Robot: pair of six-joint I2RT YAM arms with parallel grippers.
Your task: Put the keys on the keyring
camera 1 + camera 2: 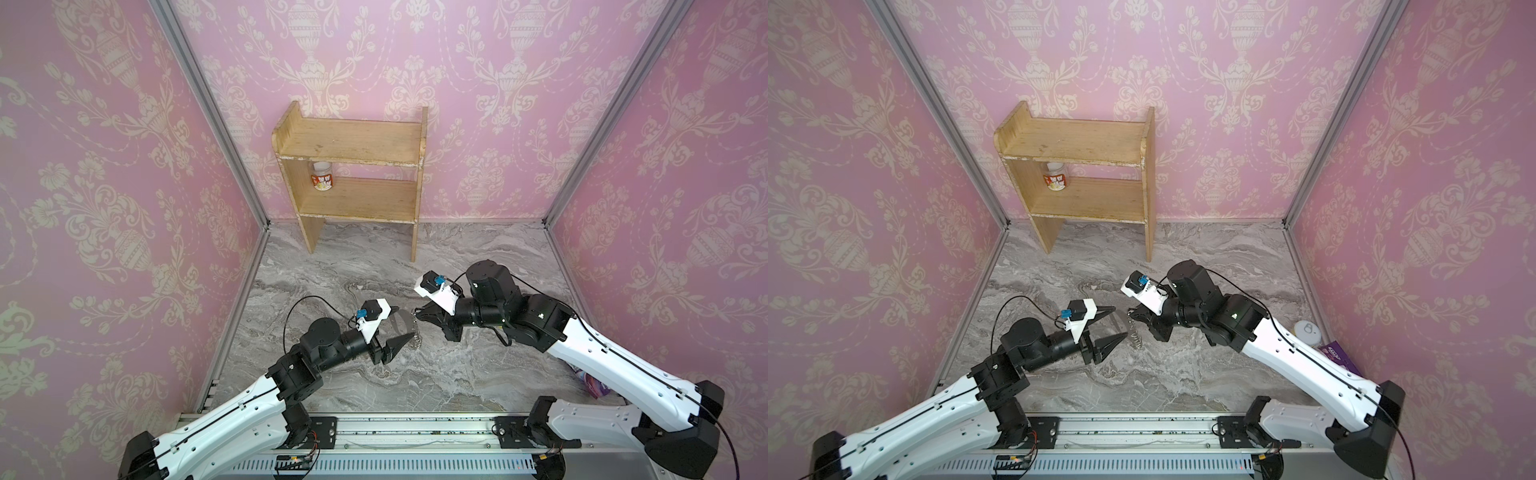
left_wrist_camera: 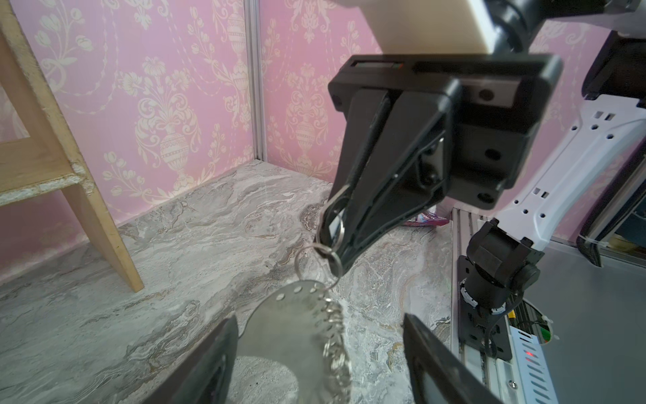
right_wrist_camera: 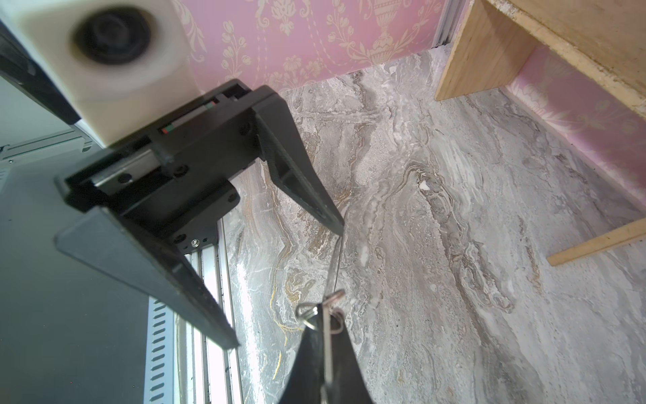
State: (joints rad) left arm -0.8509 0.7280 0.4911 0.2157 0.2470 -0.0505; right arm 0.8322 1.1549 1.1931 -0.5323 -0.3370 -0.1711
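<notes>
The keyring [image 2: 279,332], a flat grey half-oval plate with small metal split rings [image 2: 335,335] along one edge, hangs tilted above the marble table [image 1: 415,386]. My right gripper [image 2: 332,238] [image 3: 323,314] [image 1: 417,316] is shut on a split ring [image 2: 307,259] at the plate's upper end. A dark piece with a pale patch [image 2: 334,225] sits between its fingertips; I cannot tell if it is one of the keys. My left gripper [image 2: 320,318] [image 1: 404,322] [image 1: 1120,321] stands open around the plate, one finger [image 2: 216,349] touching its curved edge, the other apart.
A wooden shelf [image 1: 353,166] stands at the back wall with a white-lidded jar [image 1: 323,176] on its lower board. A purple packet [image 1: 1335,353] and a white round object [image 1: 1307,330] lie at the right wall. The arms' base rail [image 1: 415,432] runs along the front.
</notes>
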